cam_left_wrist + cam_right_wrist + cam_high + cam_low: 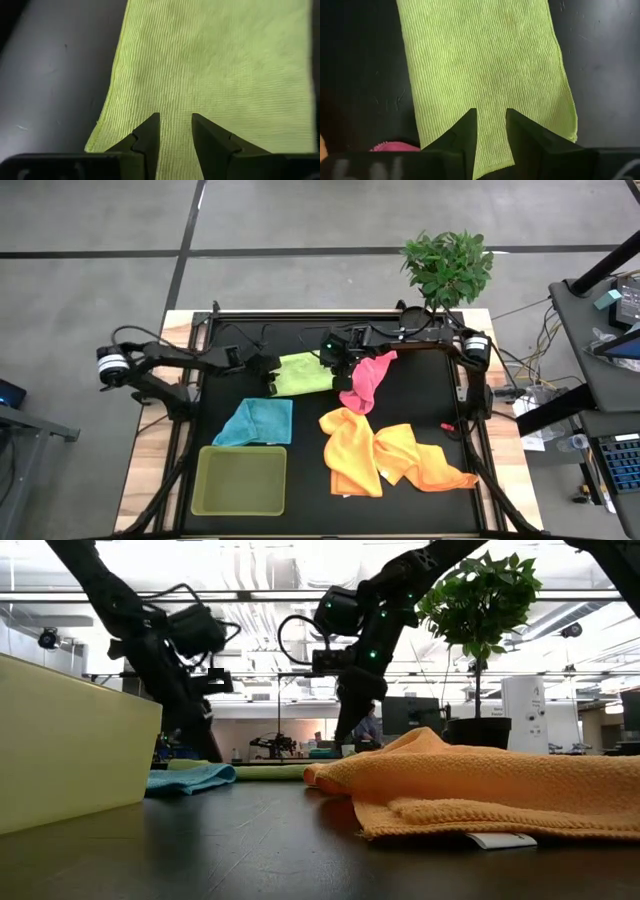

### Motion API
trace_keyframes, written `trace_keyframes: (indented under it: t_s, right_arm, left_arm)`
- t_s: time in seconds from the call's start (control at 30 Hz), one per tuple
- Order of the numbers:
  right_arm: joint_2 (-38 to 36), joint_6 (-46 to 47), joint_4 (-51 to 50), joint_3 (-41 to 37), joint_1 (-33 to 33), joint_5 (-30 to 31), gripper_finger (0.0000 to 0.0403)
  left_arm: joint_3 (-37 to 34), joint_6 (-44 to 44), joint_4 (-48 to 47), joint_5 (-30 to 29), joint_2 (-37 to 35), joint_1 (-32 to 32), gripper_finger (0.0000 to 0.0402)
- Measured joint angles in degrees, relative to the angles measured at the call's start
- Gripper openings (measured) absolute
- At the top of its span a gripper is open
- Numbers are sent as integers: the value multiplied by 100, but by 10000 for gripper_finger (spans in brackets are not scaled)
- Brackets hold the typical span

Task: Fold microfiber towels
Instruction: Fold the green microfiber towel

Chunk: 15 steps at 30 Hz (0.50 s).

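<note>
The lime green towel (303, 373) lies flat on the black tabletop (420, 420), toward the potted plant (448, 268). The left tool (175, 125) sits over one end of it, the right tool (490, 120) over the opposite end; each stands slightly parted with cloth between the fingers, and whether either actually grips it I cannot tell.

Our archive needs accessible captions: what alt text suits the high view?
Seen from above, the left gripper and right gripper meet at opposite ends of a lime green towel on a black table; blue, pink and orange towels lie around.
</note>
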Motion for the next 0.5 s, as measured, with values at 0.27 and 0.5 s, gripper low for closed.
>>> trace_keyframes:
  t_s: [0.27,0.5]
  right_arm:
    - [0,2,135,-4,0,4,92]
    - [-20,339,49,-185,153,11,89]
  left_arm:
    - [183,570,-301,-2065,521,211,97]
    - [621,1331,-567,-1422,-240,334,97]
